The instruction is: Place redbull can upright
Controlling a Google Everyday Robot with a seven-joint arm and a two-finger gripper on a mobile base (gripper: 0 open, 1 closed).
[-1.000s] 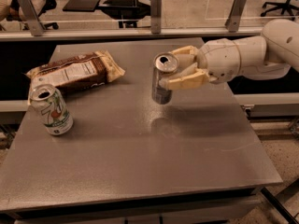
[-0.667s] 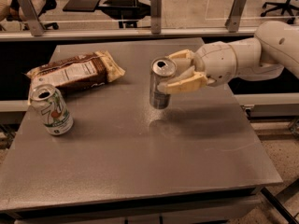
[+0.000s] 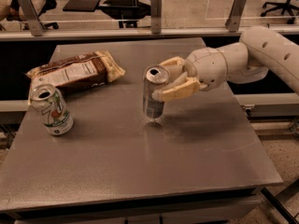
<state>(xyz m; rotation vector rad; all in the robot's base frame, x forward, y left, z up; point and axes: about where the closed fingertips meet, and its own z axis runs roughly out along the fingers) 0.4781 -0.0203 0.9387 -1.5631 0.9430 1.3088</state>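
The redbull can (image 3: 153,101) is a slim silver and blue can with an open pull-tab top. It is upright near the middle of the grey table (image 3: 140,171), with its base at or just above the surface. My gripper (image 3: 162,80) reaches in from the right. Its cream fingers (image 3: 180,91) close around the can's upper part, one behind it and one in front.
A wider white-and-green can (image 3: 51,110) stands upright at the left. A brown snack bag (image 3: 74,71) lies at the back left. A rail with metal posts (image 3: 156,6) runs behind the table. The table's right edge is near my arm (image 3: 261,55).
My gripper has carried the can down and to the left, bringing its base close to the table surface. The other can and the bag have not moved.
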